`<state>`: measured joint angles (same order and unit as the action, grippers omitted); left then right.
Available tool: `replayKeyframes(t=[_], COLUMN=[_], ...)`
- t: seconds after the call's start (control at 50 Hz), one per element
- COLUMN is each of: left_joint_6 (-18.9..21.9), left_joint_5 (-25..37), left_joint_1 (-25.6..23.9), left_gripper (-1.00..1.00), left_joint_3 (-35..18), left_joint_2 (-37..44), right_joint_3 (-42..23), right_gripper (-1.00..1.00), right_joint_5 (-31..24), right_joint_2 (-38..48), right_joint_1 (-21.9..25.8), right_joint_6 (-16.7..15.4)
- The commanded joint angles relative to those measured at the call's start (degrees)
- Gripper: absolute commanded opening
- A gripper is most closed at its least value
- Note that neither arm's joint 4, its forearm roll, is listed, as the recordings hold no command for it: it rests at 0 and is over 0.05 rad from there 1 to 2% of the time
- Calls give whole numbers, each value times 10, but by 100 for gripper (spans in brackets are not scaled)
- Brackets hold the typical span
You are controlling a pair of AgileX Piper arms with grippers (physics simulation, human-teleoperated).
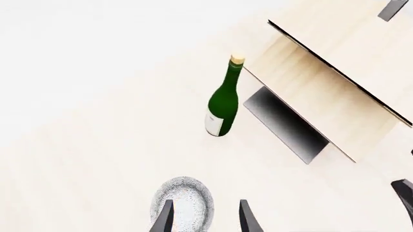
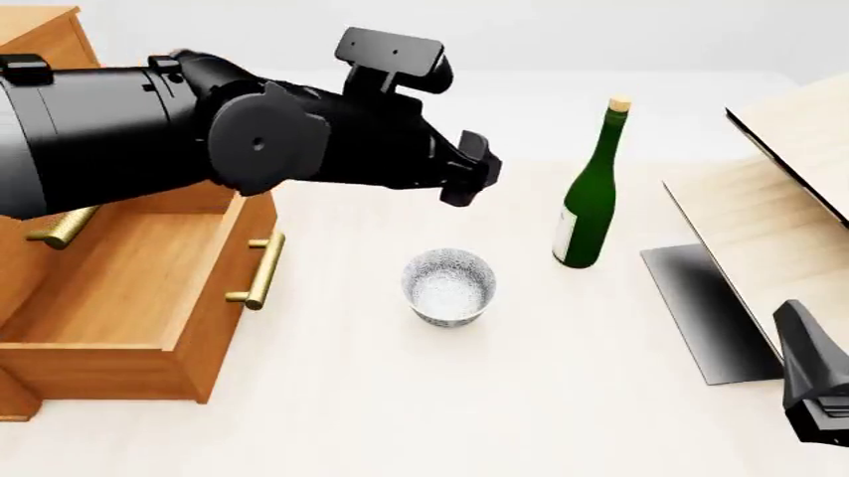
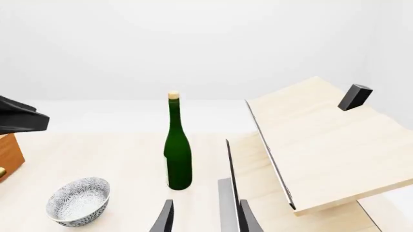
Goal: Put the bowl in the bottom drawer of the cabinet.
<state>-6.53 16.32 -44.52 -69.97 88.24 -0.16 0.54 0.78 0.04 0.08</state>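
Observation:
The small speckled white-and-grey bowl (image 2: pixel 448 286) stands upright on the table, just right of the cabinet (image 2: pixel 40 40). The cabinet's bottom drawer (image 2: pixel 119 298) is pulled out, showing a bare wooden floor behind its brass handle (image 2: pixel 258 270). My left gripper (image 2: pixel 467 171) hangs above and a little behind the bowl. In the left wrist view it (image 1: pixel 205 220) is open, with one finger in front of the bowl (image 1: pixel 183 203) and nothing held. My right gripper (image 3: pixel 205 220) is open and empty, low at the near right (image 2: pixel 812 383). It sees the bowl (image 3: pixel 79 200) off to one side.
A tall green bottle (image 2: pixel 591 189) with a cork stands right of the bowl, also seen as the bottle (image 1: pixel 224 101) and the bottle (image 3: pixel 177 150) from the wrists. A pale slanted board structure (image 2: pixel 782 189) with a dark base plate (image 2: pixel 703 308) fills the right side.

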Motion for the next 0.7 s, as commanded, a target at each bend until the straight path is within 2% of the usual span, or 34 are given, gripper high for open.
replayKeyframes(t=[0.02, 0.14, 0.46, 0.6, 0.7], left_joint_6=[-8, -11, -52, -50, -57], left_joint_5=[52, 49, 40, 38, 34], left_joint_1=[3, 8, -5, 11, 4], left_gripper=[100, 100, 100, 100, 100], left_joint_3=[-49, -59, -53, -55, -57], left_joint_2=[57, 77, 116, 126, 135], right_joint_3=[0, 0, 0, 0, 0], right_gripper=[100, 100, 100, 100, 100], right_joint_5=[0, 0, 0, 0, 0], right_joint_2=[0, 0, 0, 0, 0], right_joint_1=[0, 0, 0, 0, 0], right_joint_6=[0, 0, 0, 0, 0])
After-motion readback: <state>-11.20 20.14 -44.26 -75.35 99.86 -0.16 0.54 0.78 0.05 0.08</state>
